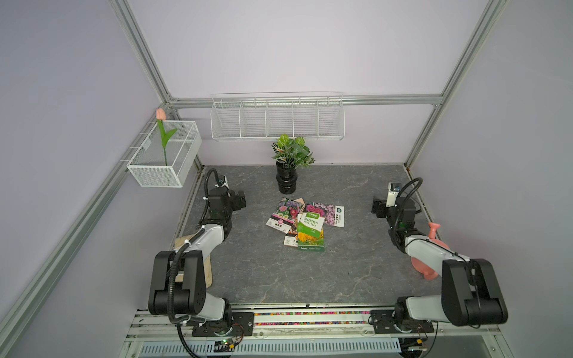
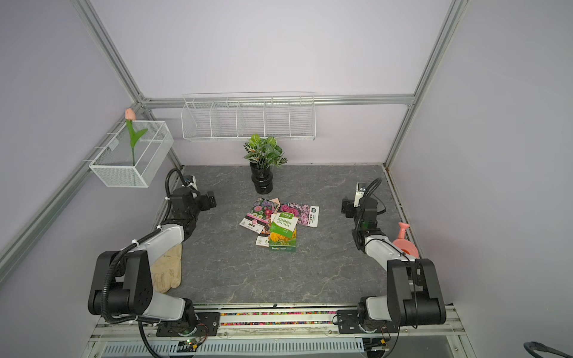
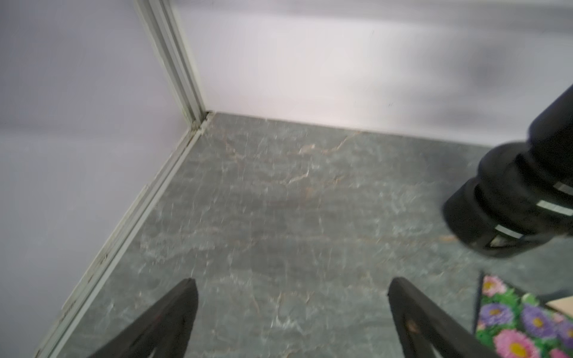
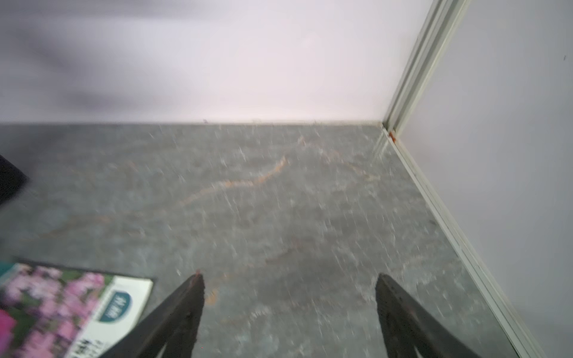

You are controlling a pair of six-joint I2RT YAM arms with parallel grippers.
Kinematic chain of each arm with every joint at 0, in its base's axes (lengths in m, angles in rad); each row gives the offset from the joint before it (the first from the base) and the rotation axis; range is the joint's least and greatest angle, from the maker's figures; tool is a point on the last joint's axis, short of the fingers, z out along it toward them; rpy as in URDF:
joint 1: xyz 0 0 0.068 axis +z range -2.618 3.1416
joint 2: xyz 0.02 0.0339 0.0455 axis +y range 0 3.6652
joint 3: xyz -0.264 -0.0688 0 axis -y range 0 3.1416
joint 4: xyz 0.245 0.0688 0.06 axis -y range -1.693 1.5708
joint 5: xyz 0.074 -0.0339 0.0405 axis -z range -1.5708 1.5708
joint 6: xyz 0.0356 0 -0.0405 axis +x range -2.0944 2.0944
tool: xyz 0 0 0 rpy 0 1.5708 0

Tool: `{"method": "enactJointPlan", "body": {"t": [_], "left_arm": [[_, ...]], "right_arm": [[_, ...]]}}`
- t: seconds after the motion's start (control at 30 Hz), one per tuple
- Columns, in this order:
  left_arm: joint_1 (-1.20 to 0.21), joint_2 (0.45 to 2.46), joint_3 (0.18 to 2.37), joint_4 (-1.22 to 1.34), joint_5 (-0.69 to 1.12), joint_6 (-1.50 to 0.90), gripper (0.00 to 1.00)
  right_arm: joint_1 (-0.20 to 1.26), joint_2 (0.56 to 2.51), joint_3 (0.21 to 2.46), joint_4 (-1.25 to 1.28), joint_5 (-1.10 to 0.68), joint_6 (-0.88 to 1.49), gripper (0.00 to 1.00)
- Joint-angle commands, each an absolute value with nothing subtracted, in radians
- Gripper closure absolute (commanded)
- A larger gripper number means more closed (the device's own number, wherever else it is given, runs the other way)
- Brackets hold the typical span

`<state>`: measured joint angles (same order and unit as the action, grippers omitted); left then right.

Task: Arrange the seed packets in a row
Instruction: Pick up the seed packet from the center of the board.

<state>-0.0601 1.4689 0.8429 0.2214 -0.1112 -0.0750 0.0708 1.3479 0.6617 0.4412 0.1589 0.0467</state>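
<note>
The seed packets lie in an overlapping pile at mid-table in both top views. A green packet (image 1: 311, 227) rests on top, over a yellow-orange one (image 1: 310, 242). A mixed pink flower packet (image 1: 283, 214) sits at the pile's left and a lilac one (image 1: 325, 214) at its right. My left gripper (image 1: 240, 200) hovers left of the pile and my right gripper (image 1: 376, 209) right of it, both apart from it. In the left wrist view the left gripper (image 3: 292, 282) is open over bare table beside the pink packet (image 3: 521, 322). The right gripper (image 4: 290, 276) is open beside the lilac packet (image 4: 62, 303).
A black vase (image 1: 286, 179) with a leafy plant stands just behind the pile. A cream glove (image 2: 166, 268) lies under the left arm. A pink watering can (image 1: 429, 248) sits behind the right arm. A wire basket (image 1: 164, 155) and a wire rack (image 1: 277, 121) hang on the walls.
</note>
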Motion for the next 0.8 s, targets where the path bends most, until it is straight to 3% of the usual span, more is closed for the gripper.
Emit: {"method": "enactJointPlan", "body": {"t": [0.0, 0.23, 0.33, 0.43, 0.53, 0.77], "left_arm": [[-0.066, 1.471, 0.963, -0.078, -0.06, -0.219, 0.01], [-0.13, 1.477, 1.044, -0.236, 0.131, -0.568, 0.0], [-0.238, 1.467, 0.977, -0.122, 0.172, -0.663, 0.0], [-0.329, 1.481, 0.909, 0.053, 0.225, -0.729, 0.0], [-0.362, 1.55, 0.869, 0.239, 0.324, -0.796, 0.0], [-0.417, 1.812, 0.943, 0.454, 0.53, -0.859, 0.05]], "right_arm": [[0.11, 1.31, 0.741, 0.16, -0.021, 0.168, 0.12], [0.261, 1.325, 0.752, 0.161, -0.286, 0.349, 0.12], [0.339, 1.302, 0.722, 0.188, -0.227, 0.417, 0.12], [0.343, 1.339, 0.743, 0.209, -0.395, 0.558, 0.12], [0.359, 1.418, 0.778, 0.243, -0.492, 0.625, 0.12], [0.38, 1.616, 0.759, 0.411, -0.471, 0.805, 0.1]]}}
